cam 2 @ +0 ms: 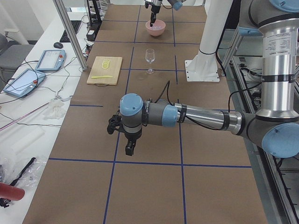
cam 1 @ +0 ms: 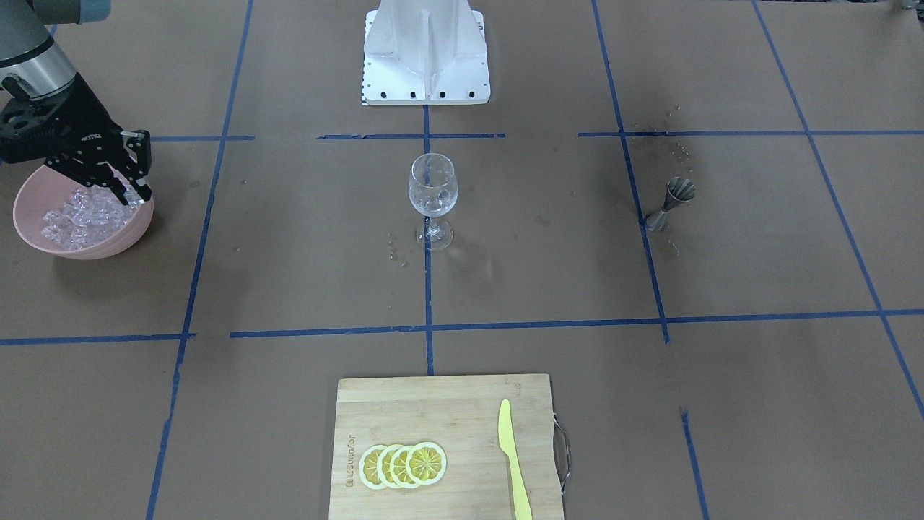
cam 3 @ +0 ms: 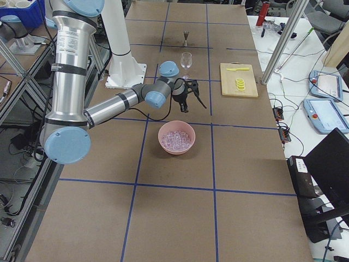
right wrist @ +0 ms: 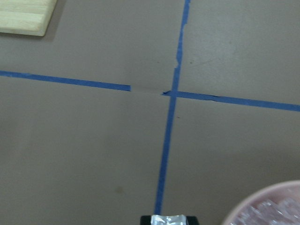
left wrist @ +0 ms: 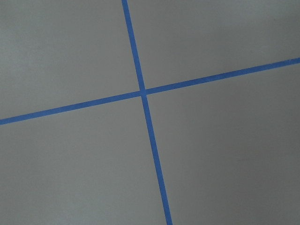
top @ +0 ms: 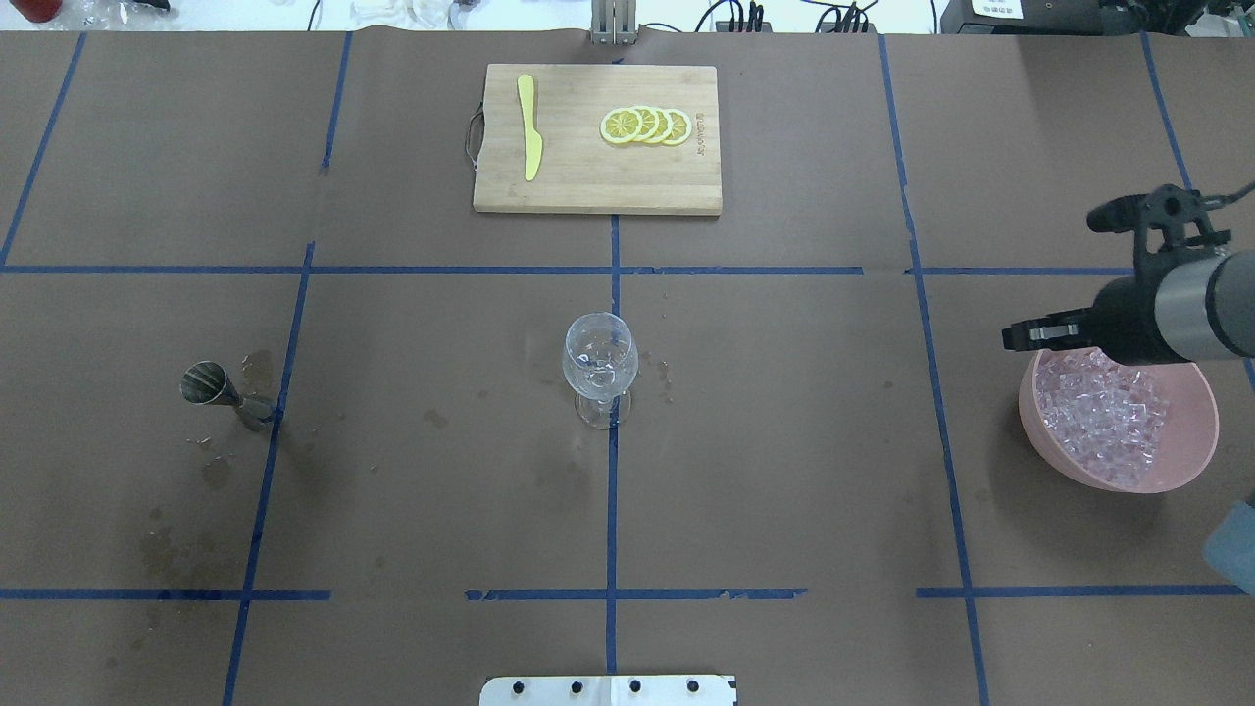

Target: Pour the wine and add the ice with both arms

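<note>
Grip check first: your right gripper (top: 1010,338) is clamped on one small ice cube (right wrist: 169,219). You can see the glassy lump pinched between the black pads at the bottom edge of the right wrist view. The gripper hangs raised over the rim of the pink bowl (top: 1188,412), on the side facing the wine glass (top: 600,365). That bowl sits on the robot's right part of the table (top: 784,441), and the loose ice (top: 1098,422) is heaped inside it.

Your left gripper (cam 2: 129,149) points down above bare brown paper, over a crossing of blue tape lines (left wrist: 143,91), well apart from everything else. Only the side view catches it, and its fingers are wide apart.

Moving outward, the wine glass stands upright in the middle of the table on a tape line, in front of the white pedestal base (cam 1: 426,65). You cannot make out whether anything is in its bowl. A metal jigger (top: 211,387) stands on the robot's left side, with dark stains on the paper around it. At the edge farthest from the robot you have a wooden cutting board (top: 588,181). It carries four overlapping lemon slices (top: 647,126) and a yellow knife (top: 529,137) lying apart from them.
</note>
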Tool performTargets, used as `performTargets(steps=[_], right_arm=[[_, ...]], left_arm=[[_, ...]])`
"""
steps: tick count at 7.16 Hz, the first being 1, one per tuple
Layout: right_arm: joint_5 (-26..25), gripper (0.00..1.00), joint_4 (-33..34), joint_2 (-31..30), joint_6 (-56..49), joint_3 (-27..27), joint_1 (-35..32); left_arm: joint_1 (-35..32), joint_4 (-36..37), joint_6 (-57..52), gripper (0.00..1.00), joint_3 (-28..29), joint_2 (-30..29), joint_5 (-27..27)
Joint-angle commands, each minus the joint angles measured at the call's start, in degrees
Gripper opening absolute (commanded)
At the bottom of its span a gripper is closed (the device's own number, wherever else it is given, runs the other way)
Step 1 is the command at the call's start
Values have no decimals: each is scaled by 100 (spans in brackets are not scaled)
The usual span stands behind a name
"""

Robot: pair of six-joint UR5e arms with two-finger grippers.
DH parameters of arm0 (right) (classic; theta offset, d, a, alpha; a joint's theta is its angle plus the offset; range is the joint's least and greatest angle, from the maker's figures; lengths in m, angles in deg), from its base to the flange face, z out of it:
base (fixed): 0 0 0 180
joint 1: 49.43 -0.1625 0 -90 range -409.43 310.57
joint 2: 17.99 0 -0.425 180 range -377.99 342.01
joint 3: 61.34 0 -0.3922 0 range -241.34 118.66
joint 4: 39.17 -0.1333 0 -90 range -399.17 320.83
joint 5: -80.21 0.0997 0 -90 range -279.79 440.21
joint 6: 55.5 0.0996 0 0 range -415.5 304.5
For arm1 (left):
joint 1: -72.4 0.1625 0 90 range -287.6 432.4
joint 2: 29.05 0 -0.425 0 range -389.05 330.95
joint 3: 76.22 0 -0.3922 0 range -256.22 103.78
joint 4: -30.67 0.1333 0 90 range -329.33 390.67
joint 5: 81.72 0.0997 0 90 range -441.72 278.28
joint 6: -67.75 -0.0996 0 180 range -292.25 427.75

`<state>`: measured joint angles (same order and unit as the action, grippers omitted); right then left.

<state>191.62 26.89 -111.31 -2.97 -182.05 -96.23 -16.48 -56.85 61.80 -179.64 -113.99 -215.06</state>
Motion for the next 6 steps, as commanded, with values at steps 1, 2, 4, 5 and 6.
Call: performTargets(steps=[1,2,4,5,6], right_arm=[[13,0,1718,1564,159,-127,231],[-145,0,2448,2371,718,-93,563],[-1012,0,4004,4023,1476,230,1407],[-1042,0,4203,4571,1731,528,1549],[-1156,0,4204,4829,1830,731,1673]], left_arm=[[-7,7,-3,100,-11,30,45],[-7,7,-3,100,-38,39,45],[-16,7,-3,100,-73,65,45],[-16,7,-3,100,-73,65,45],[-16,-2,-3,100,-73,48,36]])
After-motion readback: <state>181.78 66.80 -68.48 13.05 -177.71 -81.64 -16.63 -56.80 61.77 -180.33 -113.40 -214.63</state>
